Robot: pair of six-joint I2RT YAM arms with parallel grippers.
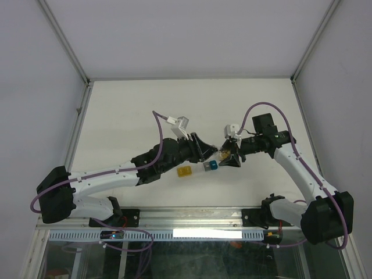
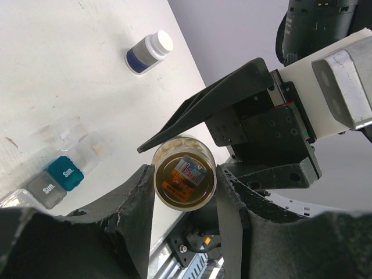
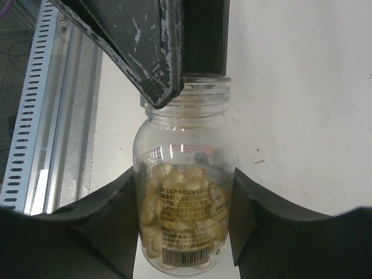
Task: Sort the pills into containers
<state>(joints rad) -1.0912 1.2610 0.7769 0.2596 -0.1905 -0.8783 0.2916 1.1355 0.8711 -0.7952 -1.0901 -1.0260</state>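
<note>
A round clear vial point(image 3: 185, 145) of pale tan pills point(image 3: 174, 197) hangs between both grippers above the table. My right gripper point(image 3: 185, 192) is shut on its body. My left gripper point(image 2: 185, 177) is shut on its top end point(image 2: 185, 174), with bare neck threads below its fingers. In the top view the grippers meet, left point(image 1: 207, 154) and right point(image 1: 231, 158), just behind the container strip: a yellow compartment point(image 1: 185, 172), clear ones, then blue point(image 1: 213, 165). The left wrist view shows blue point(image 2: 65, 172), grey point(image 2: 43, 189) and clear point(image 2: 87, 148) compartments.
A small dark bottle with a white cap point(image 2: 149, 51) stands upright on the white table point(image 1: 145, 104), beyond the strip. The slotted metal rail point(image 1: 192, 218) runs along the near edge. Grey walls stand at the left, back and right.
</note>
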